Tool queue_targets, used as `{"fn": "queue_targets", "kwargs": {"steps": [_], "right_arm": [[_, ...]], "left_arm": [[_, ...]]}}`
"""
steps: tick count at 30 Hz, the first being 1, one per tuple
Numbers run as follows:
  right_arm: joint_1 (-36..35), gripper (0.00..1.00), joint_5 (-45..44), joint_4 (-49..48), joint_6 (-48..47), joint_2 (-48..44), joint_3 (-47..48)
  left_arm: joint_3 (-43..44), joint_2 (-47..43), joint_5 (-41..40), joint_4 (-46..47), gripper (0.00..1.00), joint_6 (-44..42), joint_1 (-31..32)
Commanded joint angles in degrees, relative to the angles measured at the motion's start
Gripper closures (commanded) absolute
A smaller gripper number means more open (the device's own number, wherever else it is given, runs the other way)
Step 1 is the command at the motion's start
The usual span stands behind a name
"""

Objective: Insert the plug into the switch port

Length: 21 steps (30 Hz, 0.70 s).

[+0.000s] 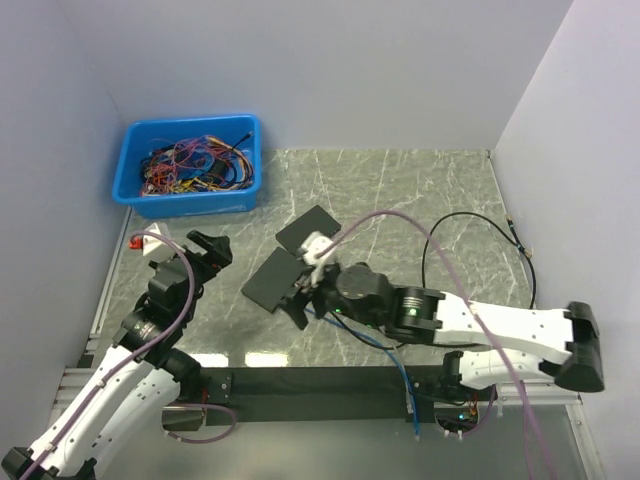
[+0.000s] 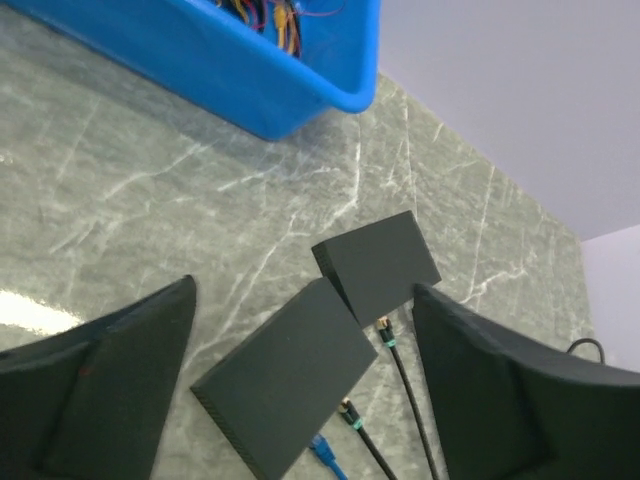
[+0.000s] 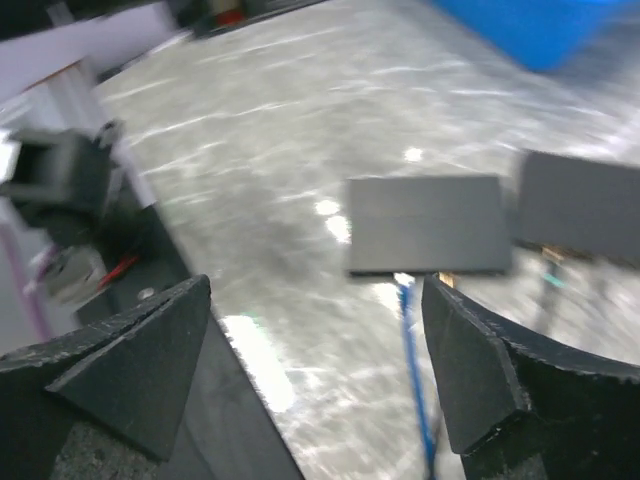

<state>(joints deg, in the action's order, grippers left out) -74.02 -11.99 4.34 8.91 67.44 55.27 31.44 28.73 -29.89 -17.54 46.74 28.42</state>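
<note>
Two flat black switch boxes lie mid-table, the nearer switch [image 1: 273,280] [image 2: 290,385] [image 3: 425,225] in front of the farther one [image 1: 308,230] [image 2: 380,262] [image 3: 580,205]. A blue plug [image 2: 325,455] [image 3: 402,282] on a blue cable [image 3: 412,350] meets the nearer switch's side; how deep it sits I cannot tell. Two gold-tipped black plugs [image 2: 385,328] rest beside the boxes. My right gripper [image 1: 300,295] [image 3: 316,290] hangs open high above the table, holding nothing. To the left of the boxes, my left gripper [image 1: 210,248] [image 2: 305,290] is open and empty.
A blue bin [image 1: 190,165] [image 2: 300,90] of tangled wires stands at the back left. A black cable loop [image 1: 480,240] lies on the right. Walls close in three sides.
</note>
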Motion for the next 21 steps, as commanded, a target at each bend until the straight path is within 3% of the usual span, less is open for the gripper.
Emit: {"fn": "queue_targets", "kwargs": {"steps": [1,4,8,13,21], "right_arm": [[0.71,0.06,-14.19,5.23,4.09,-5.37,-3.58],[1.86,0.00,-16.22,8.75,7.34,-14.32,-8.06],[4.58,0.00,-17.37,12.70,13.57,-22.06,-13.59],[10.02,0.00,-12.37,15.35,15.88,-31.38,-16.68],[10.12,0.00,-11.38,15.61,17.46,-37.91,-18.70]], "left_arm": [[-1.11,0.45,-0.70,-1.09,0.02,1.42,-0.21],[-2.43,0.54,-0.35,-2.67,0.01,2.21,-0.21],[-4.89,-0.25,3.94,-1.01,0.01,0.91,0.05],[-7.01,2.55,8.88,2.51,0.09,-1.82,0.49],[-8.67,3.27,10.82,6.11,0.12,-4.03,1.98]]}}
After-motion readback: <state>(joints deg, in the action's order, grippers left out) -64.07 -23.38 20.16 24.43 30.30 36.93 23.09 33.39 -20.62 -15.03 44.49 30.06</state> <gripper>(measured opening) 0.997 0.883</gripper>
